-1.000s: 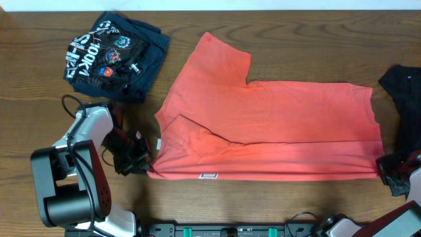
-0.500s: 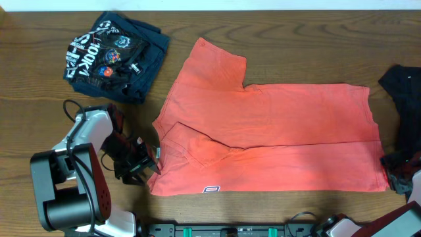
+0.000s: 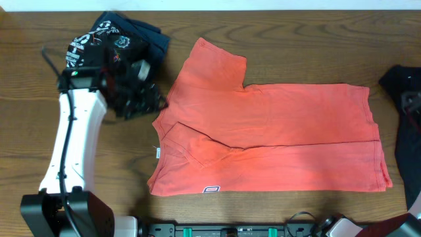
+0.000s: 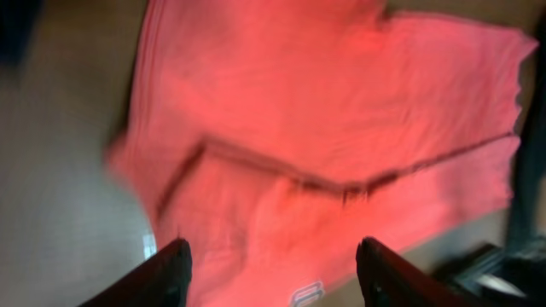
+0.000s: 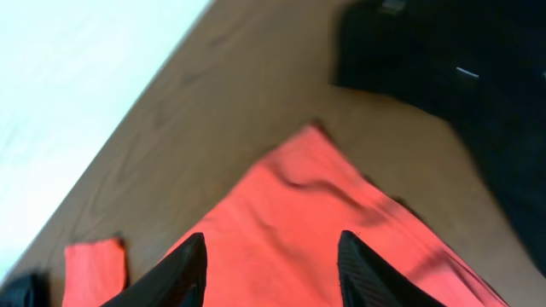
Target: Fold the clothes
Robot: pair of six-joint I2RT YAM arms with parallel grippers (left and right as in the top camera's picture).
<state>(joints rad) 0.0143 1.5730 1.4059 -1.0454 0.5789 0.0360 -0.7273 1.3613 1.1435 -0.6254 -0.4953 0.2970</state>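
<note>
Left claw [image 4: 273, 254] hovers by the red T-shirt's [image 3: 276, 131] left edge, jaws apart, gripping nothing. Right claw [image 5: 271, 256] is spread and empty too, over the shirt's right corner beside the black garment [image 3: 398, 82]. The T-shirt lies flat mid-table [image 3: 296, 39], with the navy shirt [image 3: 122, 43] bunched far left.

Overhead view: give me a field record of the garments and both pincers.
coral T-shirt: spread flat mid-table, one sleeve toward the far edge, a fold crease across it
navy printed garment: bunched at far left, partly under the left arm
black garment: at the right edge, partly out of frame
left pincer: open, nothing between its fingers
right pincer: open, nothing between its fingers
table: brown wood
</note>
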